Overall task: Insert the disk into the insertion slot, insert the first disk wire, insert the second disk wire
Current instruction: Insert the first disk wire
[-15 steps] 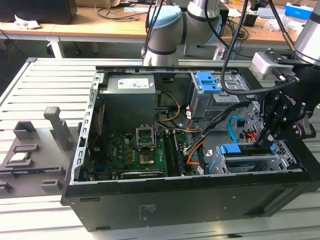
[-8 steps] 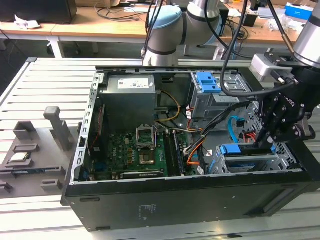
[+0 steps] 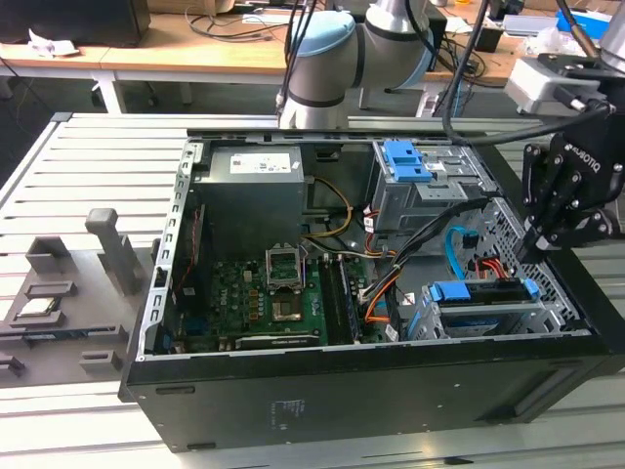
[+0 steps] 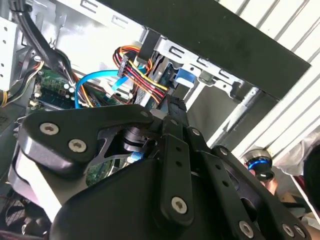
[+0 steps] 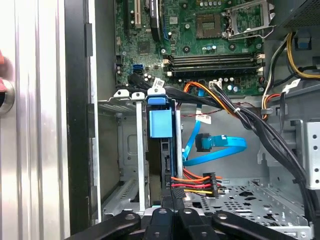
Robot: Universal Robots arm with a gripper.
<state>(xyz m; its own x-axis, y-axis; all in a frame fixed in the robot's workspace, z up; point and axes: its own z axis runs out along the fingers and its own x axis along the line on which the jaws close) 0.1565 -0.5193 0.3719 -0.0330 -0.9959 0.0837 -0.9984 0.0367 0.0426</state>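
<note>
The disk (image 3: 479, 291), in its bright blue carrier, sits inside the insertion slot (image 3: 479, 320), the low grey perforated cage at the exterior view's right. In the first wrist view the disk's blue tab (image 5: 161, 122) stands between the cage rails (image 5: 140, 150). My black gripper (image 3: 532, 249) hangs just above the disk's right end, fingers together with nothing seen between them (image 5: 170, 205) (image 4: 175, 102). The second disk wire (image 5: 220, 150) (image 3: 452, 249) curves loose beside the disk, its plug (image 5: 204, 141) free. The first disk wire, an orange, red and yellow bundle (image 5: 192, 184) (image 4: 137, 72), ends in a black plug beside the disk.
A taller grey cage with a blue latch (image 3: 410, 161) stands behind the slot. Thick black cables (image 5: 260, 130) cross the bay. The green motherboard (image 3: 264, 293) and the power supply (image 3: 254, 195) lie toward the exterior view's left. Grey fixtures (image 3: 112, 249) rest on the slatted table.
</note>
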